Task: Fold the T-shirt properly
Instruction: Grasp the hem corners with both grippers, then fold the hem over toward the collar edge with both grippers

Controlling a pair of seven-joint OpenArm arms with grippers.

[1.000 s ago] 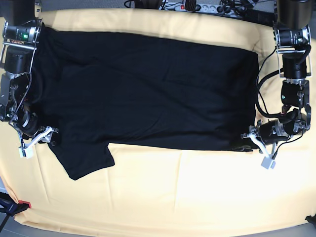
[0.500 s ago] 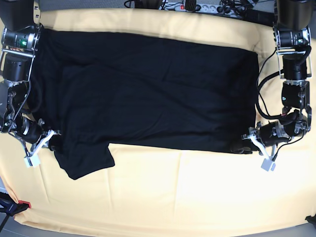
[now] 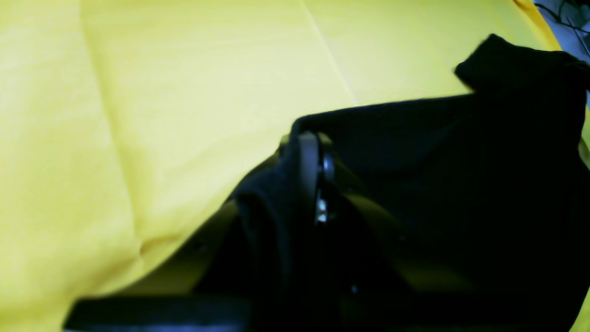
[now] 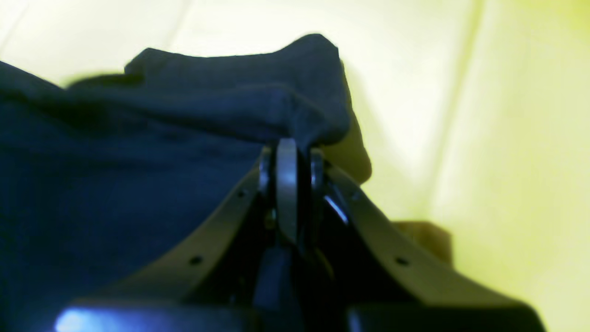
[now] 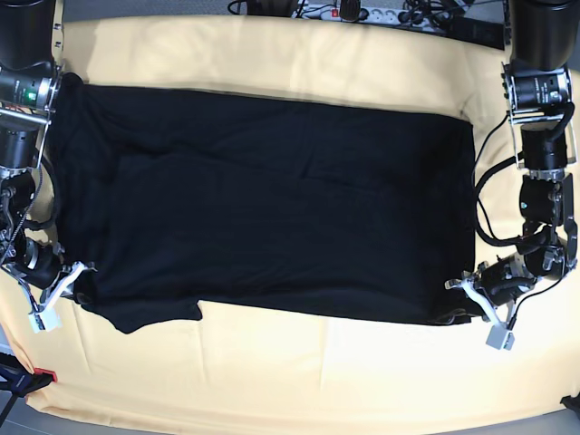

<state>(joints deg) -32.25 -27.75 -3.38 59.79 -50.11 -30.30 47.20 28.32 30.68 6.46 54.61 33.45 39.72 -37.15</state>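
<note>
Left wrist view: the left gripper [image 3: 318, 184] has its jaws drawn together on a fold of the T-shirt [image 3: 461, 184], with black cloth bunched over and around the fingers so that only a sliver of metal shows between them. The pinched part is at the shirt's edge, where it meets the yellow tablecloth [image 3: 161, 115]. Beyond the grip the shirt stretches away flat, and a small black corner of it stands up at the far right.

Right wrist view: the right gripper [image 4: 286, 157] is pressed closed, its fingers nearly meeting, and a raised hump of the T-shirt [image 4: 239, 106] sits clamped at their tips. The cloth rises into a soft peak above the jaws and spreads off to the left of the view. The tablecloth [image 4: 484, 138] lies bare on the right of the view, just beside the grip.

Base view: the T-shirt [image 5: 272, 199] lies spread plain-side up across the middle of the tablecloth [image 5: 299, 372], long side running across the table. The left gripper [image 5: 462, 299] is at the shirt's near corner on the right of the view, touching the hem. The right gripper [image 5: 74, 276] is at the opposite near corner on the left of the view, at the edge beside a short sleeve that sticks out toward the front. Both arms reach down along the table's sides. A power strip [image 5: 353, 11] and cables lie beyond the far edge.
</note>
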